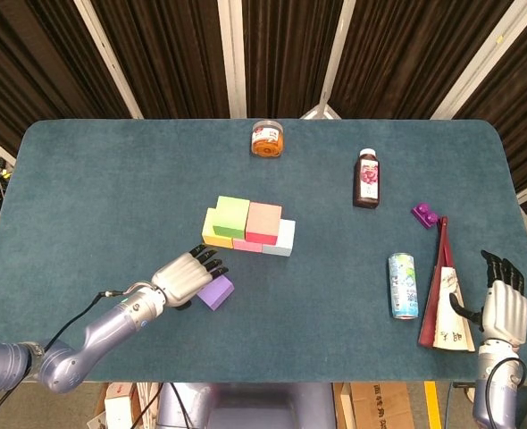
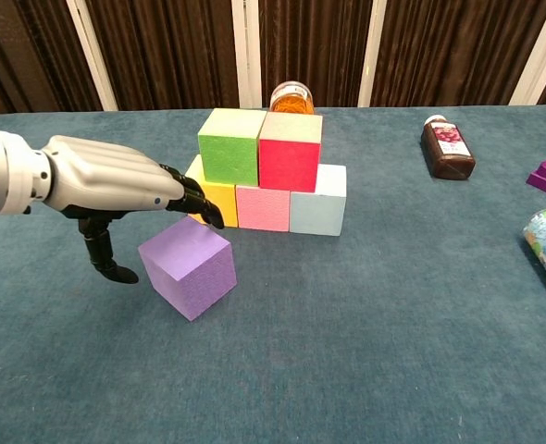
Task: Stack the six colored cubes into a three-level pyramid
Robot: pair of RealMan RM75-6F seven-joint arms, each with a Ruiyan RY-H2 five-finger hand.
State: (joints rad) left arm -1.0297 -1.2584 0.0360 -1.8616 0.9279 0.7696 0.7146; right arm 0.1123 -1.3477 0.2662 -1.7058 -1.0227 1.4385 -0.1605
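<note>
The left hand (image 2: 116,180) is reaching forward low, palm down, fingers (image 2: 194,196) stretched out flat and thumb hanging below (nothing gripped). The right hand (image 1: 503,308) is resting upright at the near right edge, fingers extended
</note>
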